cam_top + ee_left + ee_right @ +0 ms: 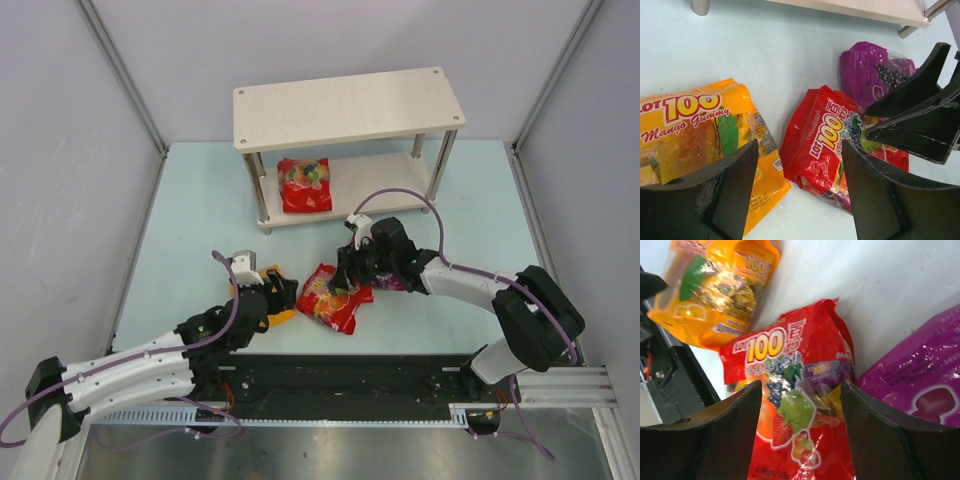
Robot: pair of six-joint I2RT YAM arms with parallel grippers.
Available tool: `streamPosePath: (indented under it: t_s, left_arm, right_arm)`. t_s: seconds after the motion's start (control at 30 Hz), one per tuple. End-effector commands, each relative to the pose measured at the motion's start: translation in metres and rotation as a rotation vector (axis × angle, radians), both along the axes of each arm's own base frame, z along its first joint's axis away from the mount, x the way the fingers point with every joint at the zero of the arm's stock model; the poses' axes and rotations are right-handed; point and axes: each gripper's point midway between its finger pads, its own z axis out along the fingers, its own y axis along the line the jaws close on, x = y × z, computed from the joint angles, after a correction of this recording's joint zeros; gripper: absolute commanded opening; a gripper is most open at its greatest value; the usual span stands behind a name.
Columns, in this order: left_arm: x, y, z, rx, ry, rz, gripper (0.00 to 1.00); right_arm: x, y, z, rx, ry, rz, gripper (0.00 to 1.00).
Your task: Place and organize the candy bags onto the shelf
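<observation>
My left gripper (797,150) hangs wide open with nothing in it. One finger sits over the edge of the orange bag (695,130) and the other over the near edge of the red bag (822,142), both lying flat on the table (200,220). My right gripper (801,387) is spread just as wide and empty, low over that same red bag, whose fruit picture fills the space between the fingers. Whether they touch the plastic I cannot tell. The purple bag (922,375) lies just beside the red one, partly hidden under my right arm in the top view. My two grippers face each other closely across the red bag — the right one's black fingers crowd the left wrist view. The shelf (350,105) stands at the far side of the table, well apart from these three bags — a second red bag (304,185) lies flat on its lower board.
</observation>
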Motion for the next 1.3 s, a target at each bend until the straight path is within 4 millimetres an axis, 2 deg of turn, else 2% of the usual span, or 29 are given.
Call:
streamPosePath:
  t_s: [0.0,0.17,0.2,0.3,0.37,0.47,0.5,0.57,0.73,0.77,0.8,0.87,0.9,1.03,1.13,1.27]
  left_arm:
    - [0.002,-0.003,0.015,-0.022,-0.017,0.003,0.73]
    - [0.003,-0.005,0.015,-0.014,-0.013,0.001,0.73]
    - [0.003,-0.006,0.016,-0.016,-0.015,-0.001,0.73]
    - [0.003,-0.006,0.015,-0.015,-0.014,0.001,0.73]
    - [0.003,-0.007,0.015,-0.015,-0.015,-0.001,0.73]
    - [0.003,-0.006,0.015,-0.02,-0.014,-0.002,0.73]
    - [0.002,-0.007,0.013,-0.019,-0.011,-0.004,0.73]
    - [0.003,-0.006,0.014,-0.025,-0.014,-0.002,0.73]
    - [0.002,-0.006,0.014,-0.029,-0.013,-0.004,0.73]
    - [0.001,-0.005,0.014,-0.03,-0.013,-0.004,0.73]
    - [0.001,-0.005,0.013,-0.029,-0.012,-0.004,0.73]
    - [0.001,-0.004,0.014,-0.032,-0.012,-0.003,0.73]
    - [0.0,-0.004,0.013,-0.03,-0.011,-0.005,0.73]
    - [0.0,-0.003,0.014,-0.044,-0.015,-0.002,0.73]
    - [0.0,-0.003,0.014,-0.045,-0.016,-0.003,0.73]
    - [0.0,-0.006,0.015,-0.041,-0.023,-0.017,0.73]
  right_arm:
    - [-0.005,-0.008,-0.02,-0.077,0.018,0.013,0.68]
    - [-0.006,-0.011,-0.034,-0.157,-0.004,-0.009,0.73]
    - [-0.013,-0.014,-0.04,-0.19,0.01,-0.004,0.74]
    - [-0.02,-0.011,-0.042,-0.191,0.026,0.017,0.73]
    - [-0.025,-0.008,-0.041,-0.177,0.039,0.036,0.66]
    - [-0.029,-0.004,-0.041,-0.148,0.064,0.053,0.25]
    - [-0.028,-0.005,-0.041,-0.14,0.074,0.043,0.03]
    - [-0.029,-0.004,-0.038,-0.12,0.102,0.034,0.0]
    - [-0.014,-0.001,-0.02,-0.07,0.027,-0.028,0.0]
    - [-0.01,-0.001,-0.009,-0.046,0.002,-0.048,0.0]
    - [-0.008,-0.004,-0.005,-0.038,-0.013,-0.066,0.0]
    - [0.004,-0.007,0.023,0.025,-0.094,-0.124,0.0]
    - [0.006,-0.01,0.031,0.041,-0.119,-0.149,0.0]
    - [0.039,-0.032,0.074,0.118,-0.241,-0.331,0.0]
    - [0.055,-0.046,0.105,0.201,-0.314,-0.397,0.0]
    - [0.077,-0.061,0.132,0.289,-0.378,-0.465,0.0]
